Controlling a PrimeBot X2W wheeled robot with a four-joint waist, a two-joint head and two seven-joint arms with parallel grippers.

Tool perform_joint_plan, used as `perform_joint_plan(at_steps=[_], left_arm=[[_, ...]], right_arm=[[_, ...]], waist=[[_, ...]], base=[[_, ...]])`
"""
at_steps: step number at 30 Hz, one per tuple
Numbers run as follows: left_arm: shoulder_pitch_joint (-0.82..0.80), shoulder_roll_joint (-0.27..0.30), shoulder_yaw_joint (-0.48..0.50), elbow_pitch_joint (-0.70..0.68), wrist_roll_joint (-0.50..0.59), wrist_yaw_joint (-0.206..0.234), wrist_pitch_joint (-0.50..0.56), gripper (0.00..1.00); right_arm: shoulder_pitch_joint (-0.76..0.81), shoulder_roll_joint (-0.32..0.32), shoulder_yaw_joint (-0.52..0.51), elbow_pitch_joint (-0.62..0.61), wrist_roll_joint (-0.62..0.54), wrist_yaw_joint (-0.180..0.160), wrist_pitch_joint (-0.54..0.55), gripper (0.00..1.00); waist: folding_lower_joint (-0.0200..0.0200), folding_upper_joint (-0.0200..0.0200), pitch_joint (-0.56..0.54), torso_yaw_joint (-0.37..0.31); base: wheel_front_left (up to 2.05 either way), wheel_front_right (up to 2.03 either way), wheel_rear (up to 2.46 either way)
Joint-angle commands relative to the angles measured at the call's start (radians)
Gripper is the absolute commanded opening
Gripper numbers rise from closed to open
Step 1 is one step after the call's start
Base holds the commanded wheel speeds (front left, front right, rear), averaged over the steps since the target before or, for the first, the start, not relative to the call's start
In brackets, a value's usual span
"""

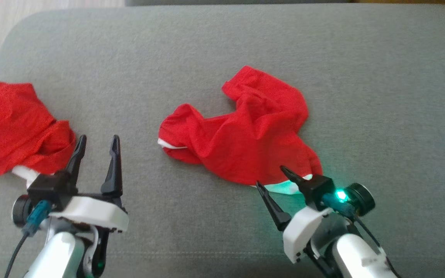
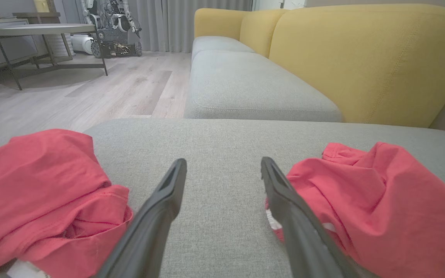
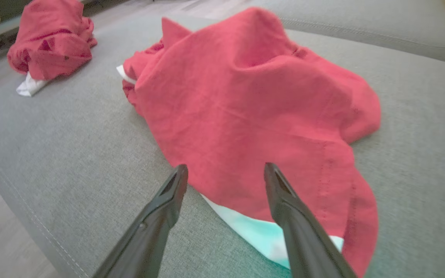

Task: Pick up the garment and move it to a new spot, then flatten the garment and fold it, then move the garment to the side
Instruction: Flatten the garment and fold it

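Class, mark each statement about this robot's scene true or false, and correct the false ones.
1. The middle garment and the left garment, both red, lie on the cushion. True.
2. The right tool is shut on the middle garment. False: it is open, at that garment's near edge.
3. The left tool is open. True.
4. The middle garment is folded flat. False: it lies crumpled.
5. The sofa back is blue. False: it is yellow.
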Motion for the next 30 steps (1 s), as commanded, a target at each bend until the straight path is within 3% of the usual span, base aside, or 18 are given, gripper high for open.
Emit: perform_joint_plan(at_steps=[1, 8, 9, 10, 11, 17, 30], left_arm=[[-0.057, 0.014, 0.034, -0.023, 0.009, -0.005, -0.006, 1.00], [-0.084, -0.003, 0.031, -0.004, 0.013, -0.021, -0.008, 1.00], [-0.088, -0.006, 0.030, -0.001, 0.014, -0.024, -0.008, 1.00], [-0.091, -0.009, 0.031, 0.001, 0.014, -0.026, -0.008, 1.00], [-0.094, -0.011, 0.032, 0.004, 0.015, -0.027, -0.008, 1.00], [-0.093, -0.019, 0.044, 0.007, 0.022, -0.031, -0.009, 1.00], [-0.090, -0.036, 0.055, 0.007, 0.045, -0.052, -0.009, 1.00]], right_arm=[[-0.055, -0.007, 0.033, -0.010, -0.013, -0.001, -0.012, 1.00], [-0.150, -0.014, 0.091, 0.181, -0.064, -0.001, -0.029, 1.00], [-0.158, -0.013, 0.094, 0.206, -0.065, -0.001, -0.023, 0.50], [-0.165, -0.012, 0.095, 0.224, -0.064, -0.001, -0.025, 0.21], [-0.169, -0.011, 0.094, 0.237, -0.060, -0.001, -0.029, 0.00], [-0.175, -0.005, 0.060, 0.222, -0.027, -0.001, -0.074, 0.00], [-0.173, 0.001, -0.077, -0.032, 0.022, -0.001, -0.054, 0.00]], waist=[[0.0000, 0.0000, 0.017, 0.018], [0.0000, 0.0000, 0.055, 0.052], [0.0000, 0.0000, 0.058, 0.056], [0.0000, 0.0000, 0.060, 0.060], [0.0000, 0.0000, 0.062, 0.061], [0.0000, 0.0000, 0.060, 0.058], [0.0000, 0.0000, 0.057, 0.031]], base=[[0.00, 0.00, 0.00], [0.00, 0.00, 0.00], [0.00, 0.00, 0.00], [0.00, 0.00, 0.00], [0.00, 0.00, 0.00], [0.00, 0.00, 0.00], [0.00, 0.00, 0.00]])
